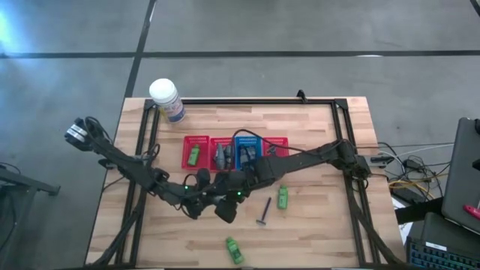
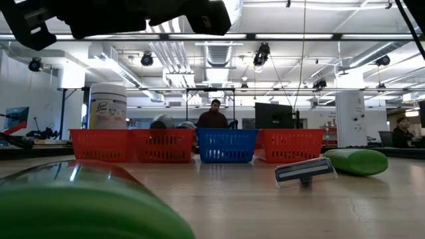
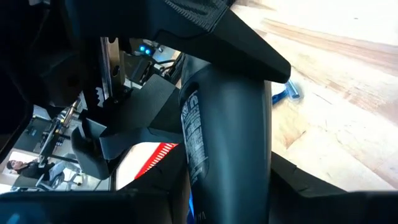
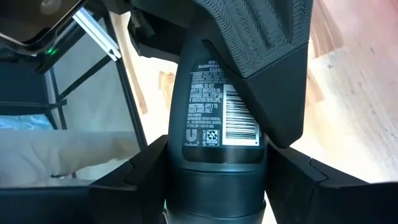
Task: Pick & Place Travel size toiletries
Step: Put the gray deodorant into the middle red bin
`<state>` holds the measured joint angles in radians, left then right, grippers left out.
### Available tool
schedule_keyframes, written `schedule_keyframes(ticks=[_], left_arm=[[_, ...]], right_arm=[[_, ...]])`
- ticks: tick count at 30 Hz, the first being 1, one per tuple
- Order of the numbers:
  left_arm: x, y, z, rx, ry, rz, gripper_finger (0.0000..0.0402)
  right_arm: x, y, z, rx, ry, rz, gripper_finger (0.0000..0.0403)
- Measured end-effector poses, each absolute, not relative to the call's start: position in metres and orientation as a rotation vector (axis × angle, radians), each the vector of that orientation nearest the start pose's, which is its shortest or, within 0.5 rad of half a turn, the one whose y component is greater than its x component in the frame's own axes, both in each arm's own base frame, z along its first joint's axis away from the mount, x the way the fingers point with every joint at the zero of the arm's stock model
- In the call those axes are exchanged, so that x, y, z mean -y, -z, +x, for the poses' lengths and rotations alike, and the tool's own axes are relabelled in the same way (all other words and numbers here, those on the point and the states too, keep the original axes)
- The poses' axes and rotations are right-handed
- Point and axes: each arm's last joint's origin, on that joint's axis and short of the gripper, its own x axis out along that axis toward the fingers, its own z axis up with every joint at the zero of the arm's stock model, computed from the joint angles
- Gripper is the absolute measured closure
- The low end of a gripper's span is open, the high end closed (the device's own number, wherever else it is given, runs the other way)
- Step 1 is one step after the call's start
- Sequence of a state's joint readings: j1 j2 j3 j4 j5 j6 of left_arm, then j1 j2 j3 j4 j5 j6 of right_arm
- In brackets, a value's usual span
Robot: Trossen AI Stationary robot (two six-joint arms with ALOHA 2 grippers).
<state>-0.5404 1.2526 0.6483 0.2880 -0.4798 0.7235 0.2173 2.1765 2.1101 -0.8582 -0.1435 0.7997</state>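
While both end effectors pinch one dark tube (image 4: 217, 124) mid-table, left end effector (image 1: 196, 204) at seven o'clock should let go before right end effector (image 1: 229, 202) lifts.

A pale wooden table (image 1: 315, 232) with a black frame along its edges carries everything. At its middle stand four slotted baskets side by side in a row: a red basket (image 1: 196, 152), a second red one (image 1: 221, 152), a blue basket (image 1: 246, 152) and a third red one (image 1: 276, 146). At eleven o'clock from the row, near the table's corner, stands a white-lidded jar (image 1: 166, 99). At five o'clock from the baskets a green bottle (image 1: 283, 196) lies on its side, a dark razor (image 1: 265, 212) just beside it. Another green bottle (image 1: 234, 250) lies at six o'clock near the table's edge.
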Motion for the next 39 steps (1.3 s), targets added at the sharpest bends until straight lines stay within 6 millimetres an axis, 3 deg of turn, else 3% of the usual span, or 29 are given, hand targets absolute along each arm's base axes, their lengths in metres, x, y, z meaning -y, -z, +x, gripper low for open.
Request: schedule_keyframes(ticks=[5, 18, 26, 39], left_arm=[[0.123, -0.238, 0.230, -0.232, 0.169, 0.869, 0.0247], [0.122, -0.238, 0.229, -0.209, 0.174, 0.884, 0.0160], [0.124, -0.241, 0.230, -0.163, 0.195, 0.906, 0.0177], [0.127, -0.251, 0.231, -0.012, 0.267, 0.957, 0.0200]], right_arm=[[-0.107, -0.288, 0.464, -1.011, 0.040, 0.695, 0.0202], [-0.104, -0.284, 0.463, -1.048, 0.049, 0.691, 0.0202], [-0.106, -0.287, 0.459, -1.074, -0.012, 0.663, 0.0202], [-0.107, -0.310, 0.448, -1.043, -0.136, 0.595, 0.0202]])
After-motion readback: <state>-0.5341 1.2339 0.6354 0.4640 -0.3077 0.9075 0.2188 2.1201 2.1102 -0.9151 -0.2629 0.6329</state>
